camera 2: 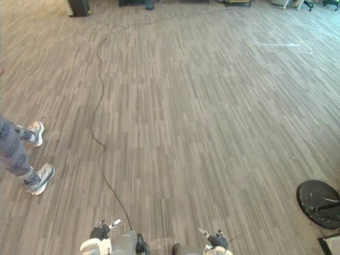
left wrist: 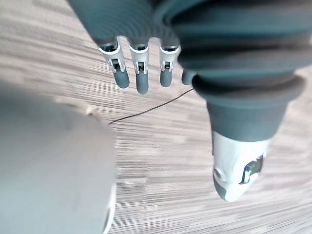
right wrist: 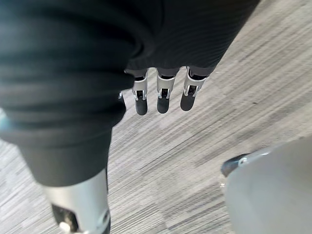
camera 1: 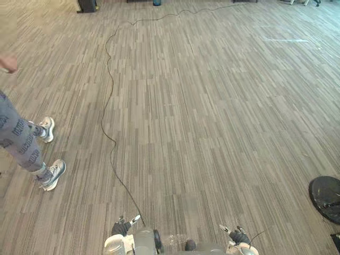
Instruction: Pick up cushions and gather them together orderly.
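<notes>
My left hand (camera 1: 123,227) hangs low at the near edge of the grey striped carpet (camera 1: 202,117). In the left wrist view its fingers (left wrist: 141,73) point down at a slant over bare carpet and hold nothing. My right hand (camera 1: 238,235) hangs the same way a little to the right. Its fingers (right wrist: 163,95) are relaxed and straight above the floor, also with nothing in them.
A person (camera 1: 21,143) in grey trousers and pale sneakers stands at the left, about a step away. A round black disc (camera 1: 326,197) lies on the floor at the near right. A dark box (camera 1: 86,5) stands at the far left edge.
</notes>
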You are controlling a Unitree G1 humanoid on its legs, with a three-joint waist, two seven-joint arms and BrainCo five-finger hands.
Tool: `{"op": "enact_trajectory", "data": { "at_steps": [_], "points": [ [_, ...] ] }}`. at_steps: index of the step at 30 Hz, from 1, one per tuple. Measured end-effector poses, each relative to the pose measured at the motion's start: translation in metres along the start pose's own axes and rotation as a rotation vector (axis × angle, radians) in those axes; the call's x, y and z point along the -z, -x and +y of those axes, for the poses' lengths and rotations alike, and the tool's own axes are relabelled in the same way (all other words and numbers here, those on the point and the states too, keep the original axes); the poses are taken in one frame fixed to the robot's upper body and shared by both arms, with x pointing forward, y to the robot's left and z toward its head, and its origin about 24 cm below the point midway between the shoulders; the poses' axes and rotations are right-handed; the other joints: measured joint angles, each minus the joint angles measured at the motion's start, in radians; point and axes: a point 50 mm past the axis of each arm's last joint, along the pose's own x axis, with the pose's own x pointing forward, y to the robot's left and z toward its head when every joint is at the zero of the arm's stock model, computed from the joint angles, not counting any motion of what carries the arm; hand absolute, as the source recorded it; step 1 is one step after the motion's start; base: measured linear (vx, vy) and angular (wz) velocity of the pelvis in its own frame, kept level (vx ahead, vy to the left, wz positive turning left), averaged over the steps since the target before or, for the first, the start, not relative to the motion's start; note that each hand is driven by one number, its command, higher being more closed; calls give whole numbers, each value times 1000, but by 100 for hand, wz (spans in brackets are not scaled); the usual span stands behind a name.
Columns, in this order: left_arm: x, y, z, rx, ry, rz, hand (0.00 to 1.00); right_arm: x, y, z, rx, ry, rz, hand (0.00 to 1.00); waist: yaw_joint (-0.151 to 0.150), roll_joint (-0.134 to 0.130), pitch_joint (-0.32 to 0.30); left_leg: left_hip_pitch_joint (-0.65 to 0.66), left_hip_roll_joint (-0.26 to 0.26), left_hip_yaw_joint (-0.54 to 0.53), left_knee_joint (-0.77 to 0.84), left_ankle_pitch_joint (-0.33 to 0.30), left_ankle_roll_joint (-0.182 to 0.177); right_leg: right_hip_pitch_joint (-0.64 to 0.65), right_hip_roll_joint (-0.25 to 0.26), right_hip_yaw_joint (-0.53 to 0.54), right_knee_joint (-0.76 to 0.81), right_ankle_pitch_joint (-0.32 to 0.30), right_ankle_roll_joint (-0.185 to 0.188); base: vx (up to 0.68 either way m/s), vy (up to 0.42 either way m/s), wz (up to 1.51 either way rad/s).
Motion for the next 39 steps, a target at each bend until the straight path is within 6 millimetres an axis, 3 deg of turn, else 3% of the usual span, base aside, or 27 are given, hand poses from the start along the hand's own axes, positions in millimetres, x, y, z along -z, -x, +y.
{"op": "enact_trajectory", "data": {
  "at_steps": [3,4,5,7,9,11,12,13,14,15,16,18,20,21,23,24,25,26,27,28,29,31,32,33,36,38,39],
  "points": [
    [-3,0,-2,3,22,-17,0,0,0,2,-5,-15,2,0,26,-3,-1,-44,-31,-5,-214,70,-6,22,-54,20,-24,-31,27,344,209,-23],
    [-4,0,-3,4,39,-28,0,-2,0,3,-7,-15,-3,0,32,-1,-2,-64,-48,-13,-336,151,-13,32,-79,38,-45,-47,49,441,311,-37],
    [-4,0,-3,3,52,-28,0,-2,0,4,-10,-13,-2,0,42,-8,-6,-65,-63,-8,-351,228,-12,42,-101,57,-63,-62,54,566,401,-43],
    [-1,1,3,-16,80,-17,0,1,1,11,-27,-22,9,0,43,-31,-39,-85,-100,26,-283,164,61,39,-151,79,-57,-38,40,589,310,-28],
    [-1,0,6,-25,84,-14,0,4,2,15,-36,-35,18,0,42,-46,-49,-70,-115,40,-235,112,89,32,-178,90,7,-2,88,486,246,-5],
    [3,0,10,-34,72,5,0,4,2,15,-37,-39,18,0,39,-65,-57,32,-155,47,-268,58,101,-43,-188,123,287,53,166,575,279,-6],
    [5,0,11,-34,65,17,0,4,2,15,-39,-39,15,0,36,-67,-56,79,-168,46,-294,42,102,-94,-184,137,432,111,199,629,258,-7],
    [7,0,11,-31,51,30,0,4,2,15,-41,-37,12,0,29,-67,-53,167,-179,45,-334,16,98,-188,-166,156,677,152,241,489,175,-7],
    [7,0,10,-27,49,34,0,2,2,13,-42,-33,3,0,28,-66,-50,224,-182,46,-359,8,95,-248,-159,139,801,144,225,651,184,-13],
    [7,-1,6,-19,54,36,0,-3,2,11,-40,-34,-20,0,22,-49,-39,309,-183,46,-412,-3,92,-326,-158,83,895,119,179,356,75,-14],
    [6,-1,4,-14,58,35,0,-5,2,11,-41,-36,-36,0,18,-45,-36,345,-182,46,-441,-10,90,-357,-157,53,914,105,160,554,89,-13],
    [2,-2,-5,6,65,33,0,-13,2,13,-52,-44,-77,0,-2,-44,-24,469,-166,44,-514,-40,60,-504,-135,-60,870,42,134,527,18,-2],
    [1,-3,-12,28,56,36,0,-17,1,14,-58,-54,-87,0,-20,-42,-15,535,-154,44,-551,-42,59,-566,-118,-128,737,25,102,520,-76,13],
    [-1,-4,-18,49,39,33,0,-22,0,14,-62,-47,-107,0,-32,-39,-13,565,-142,37,-563,-42,58,-594,-95,-177,567,46,79,655,-147,37],
    [-6,-5,-25,80,5,21,0,-22,-1,10,-54,-34,-105,0,-42,-44,-11,611,-142,-25,-580,-42,58,-597,-54,-183,231,180,40,630,-179,55],
    [-4,-4,-32,102,8,32,0,-23,-2,5,-40,-28,-100,0,-55,-21,-4,653,-126,-76,-595,-37,52,-585,-24,-162,233,302,-33,718,-198,29],
    [-2,-3,-36,114,6,39,0,-34,-5,3,-38,-16,-125,0,-50,11,-3,655,-101,-93,-595,0,5,-589,-14,-178,272,264,-48,714,-201,10],
    [-3,-4,-36,113,10,41,0,-38,-6,5,-43,-17,-136,0,-45,19,4,656,-96,-101,-590,34,-22,-594,-15,-182,304,244,-53,673,-205,-11],
    [-2,-4,-37,111,7,44,0,-41,-6,8,-49,-20,-142,0,-47,30,16,666,-96,-128,-555,119,-37,-581,-14,-192,354,195,-67,669,-244,-3],
    [1,-3,-35,99,23,50,0,-40,-5,12,-58,-27,-141,0,-49,37,19,623,-79,-152,-402,189,-25,-524,-6,-197,348,143,-73,782,-278,3],
    [0,-3,-33,90,33,47,0,-38,-4,16,-69,-25,-136,0,-52,40,21,543,-57,-181,-203,280,-41,-465,4,-199,320,118,-76,645,-207,3],
    [-5,-3,-30,75,71,18,0,-37,-3,21,-82,-31,-133,0,-29,42,28,359,26,-191,223,247,-63,-318,45,-190,237,93,-99,542,-123,-16],
    [-6,-3,-30,72,75,14,0,-36,-3,23,-87,-29,-131,0,-23,40,30,323,40,-187,286,229,-60,-284,54,-185,220,85,-103,546,-100,-29],
    [-11,-3,-28,62,88,-11,0,-32,-1,29,-105,-24,-120,0,-10,26,34,225,63,-171,393,172,-27,-183,68,-161,164,49,-104,415,-58,-21],
    [-20,-4,-26,59,105,-53,0,-28,1,36,-123,-51,-106,0,16,9,32,49,63,-113,306,68,-5,-48,69,-87,90,-6,-90,546,22,-58],
    [-23,-3,-25,57,116,-72,0,-28,2,39,-132,-51,-109,0,34,14,29,-4,36,-92,117,38,-12,21,55,-28,47,-23,-75,493,143,-90],
    [-22,-2,-25,55,133,-76,0,-25,2,38,-128,-58,-99,0,43,10,27,-27,-2,-97,-103,55,-26,73,26,20,16,-35,-55,492,170,-83]
  ]
}}
